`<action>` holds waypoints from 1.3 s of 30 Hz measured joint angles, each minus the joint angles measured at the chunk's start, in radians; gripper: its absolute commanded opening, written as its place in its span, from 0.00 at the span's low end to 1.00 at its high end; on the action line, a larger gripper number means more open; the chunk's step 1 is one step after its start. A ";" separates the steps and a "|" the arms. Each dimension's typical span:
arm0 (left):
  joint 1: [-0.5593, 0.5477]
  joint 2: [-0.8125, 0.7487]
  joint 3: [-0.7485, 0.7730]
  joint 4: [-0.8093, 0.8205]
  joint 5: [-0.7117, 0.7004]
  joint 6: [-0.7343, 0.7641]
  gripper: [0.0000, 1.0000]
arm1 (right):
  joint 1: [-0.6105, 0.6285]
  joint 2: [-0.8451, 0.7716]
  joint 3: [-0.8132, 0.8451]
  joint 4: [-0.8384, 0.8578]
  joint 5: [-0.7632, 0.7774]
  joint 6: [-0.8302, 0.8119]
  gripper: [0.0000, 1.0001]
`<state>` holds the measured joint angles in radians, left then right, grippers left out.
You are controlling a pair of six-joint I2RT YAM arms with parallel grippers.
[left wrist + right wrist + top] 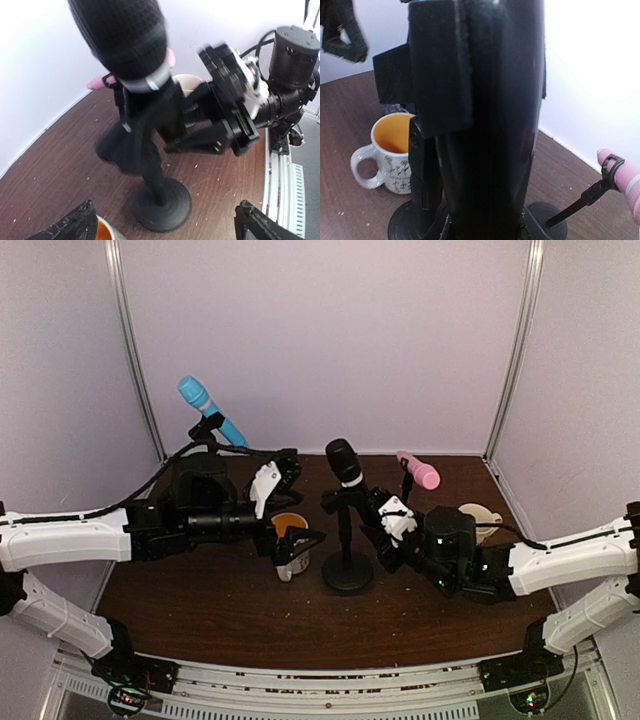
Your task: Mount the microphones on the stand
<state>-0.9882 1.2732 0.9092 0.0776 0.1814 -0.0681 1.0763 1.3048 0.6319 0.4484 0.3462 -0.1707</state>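
Note:
The black microphone [344, 462] stands tilted in the clip of the middle stand [347, 570]. My right gripper [388, 518] is shut on its dark body [495, 125], which fills the right wrist view. To the left of the stand my left gripper [298, 502] is open, holding nothing. In its wrist view the fingertips [70, 226] sit wide apart before the stand's round base [162, 202], with the black head [125, 40] above. The light blue microphone [208, 408] sits in a stand at the back left. The pink microphone [418, 470] rests in a stand at the back right.
A white mug with an orange inside [290, 543] stands just below my left gripper, close to the middle stand. A cream mug [480, 518] sits behind my right arm. The pink microphone's clip and thin rod [597, 190] are near the right edge.

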 measured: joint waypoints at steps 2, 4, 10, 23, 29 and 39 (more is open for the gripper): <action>0.000 -0.024 -0.008 -0.035 -0.025 0.000 0.98 | -0.024 0.066 0.053 0.045 0.022 -0.018 0.00; 0.000 -0.045 -0.016 -0.057 -0.040 -0.001 0.98 | -0.051 0.137 0.106 0.089 0.045 -0.032 0.00; 0.000 -0.101 -0.033 -0.107 -0.075 -0.010 0.98 | -0.099 0.325 0.220 0.184 0.106 -0.044 0.00; 0.000 -0.161 -0.062 -0.191 -0.200 -0.009 0.98 | -0.107 0.420 0.235 0.169 0.164 -0.003 0.64; 0.000 -0.161 -0.062 -0.227 -0.257 -0.009 0.98 | -0.103 0.333 0.233 0.018 0.156 0.092 0.82; 0.001 -0.204 -0.108 -0.239 -0.459 -0.079 0.98 | 0.034 0.043 0.118 -0.270 0.179 0.274 1.00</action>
<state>-0.9874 1.0691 0.8009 -0.1612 -0.2775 -0.1471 1.1099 1.3483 0.7502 0.1783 0.5255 0.1028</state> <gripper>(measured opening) 0.978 0.996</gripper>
